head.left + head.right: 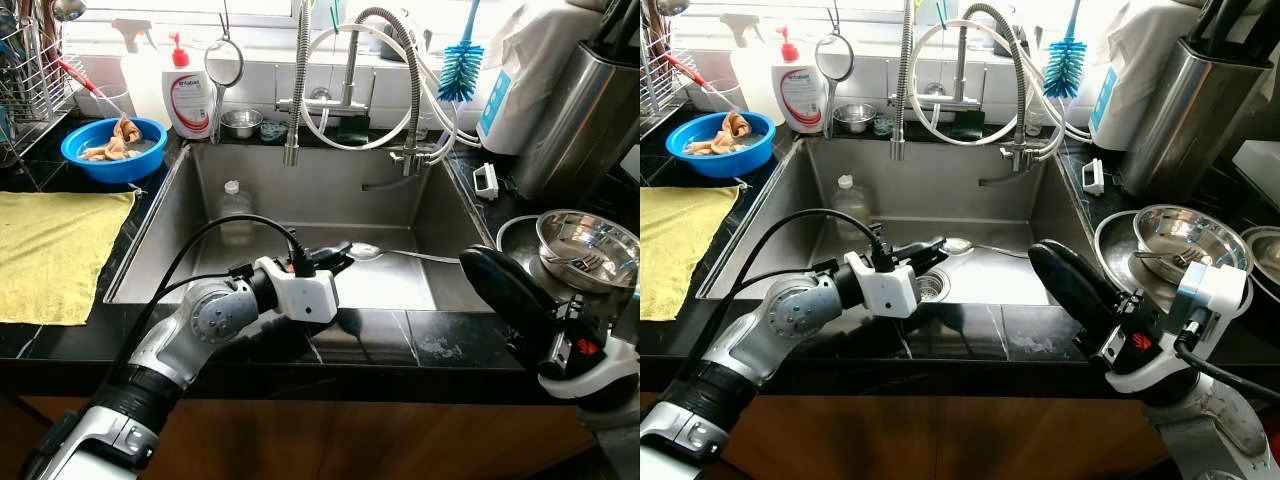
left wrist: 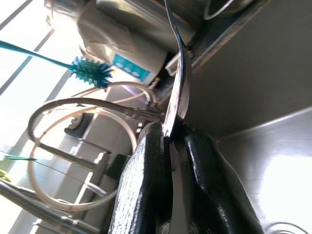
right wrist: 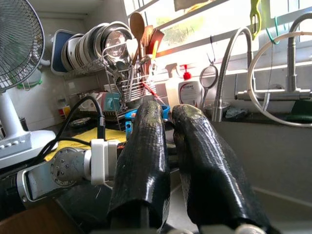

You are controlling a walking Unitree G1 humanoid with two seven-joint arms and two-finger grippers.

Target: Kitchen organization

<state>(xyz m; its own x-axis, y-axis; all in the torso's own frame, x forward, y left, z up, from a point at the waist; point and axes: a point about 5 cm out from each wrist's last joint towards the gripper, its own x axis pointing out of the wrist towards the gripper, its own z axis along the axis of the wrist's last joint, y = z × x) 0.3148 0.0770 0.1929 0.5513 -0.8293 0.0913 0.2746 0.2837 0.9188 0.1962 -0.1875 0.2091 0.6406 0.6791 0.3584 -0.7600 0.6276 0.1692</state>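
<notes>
Ladle [image 1: 400,253] lay nearly level over the sink [image 1: 190,230] basin, its bowl just past the left gripper [image 1: 335,257] and its thin handle running on toward the right-hand wall of the sink. The left jaws were closed on it close to the bowl end, a grip confirmed in the left wrist view, where the edge of the bowl was between the two black fingers [image 2: 146,185]. The long axis ran across the basin from left to right, so the free handle end pointed toward the right arm. The right gripper [image 1: 1072,280] hung above the front right corner of the sink, near that handle end but apart from it, jaws shut and empty. By judgement, any hand-over or placement depended on that handle end, to which the right arm was nearer. A stack of steel bowls [image 1: 585,245] stood on the surface to the right. The handle tip was hard to make out against the bright steel.
</notes>
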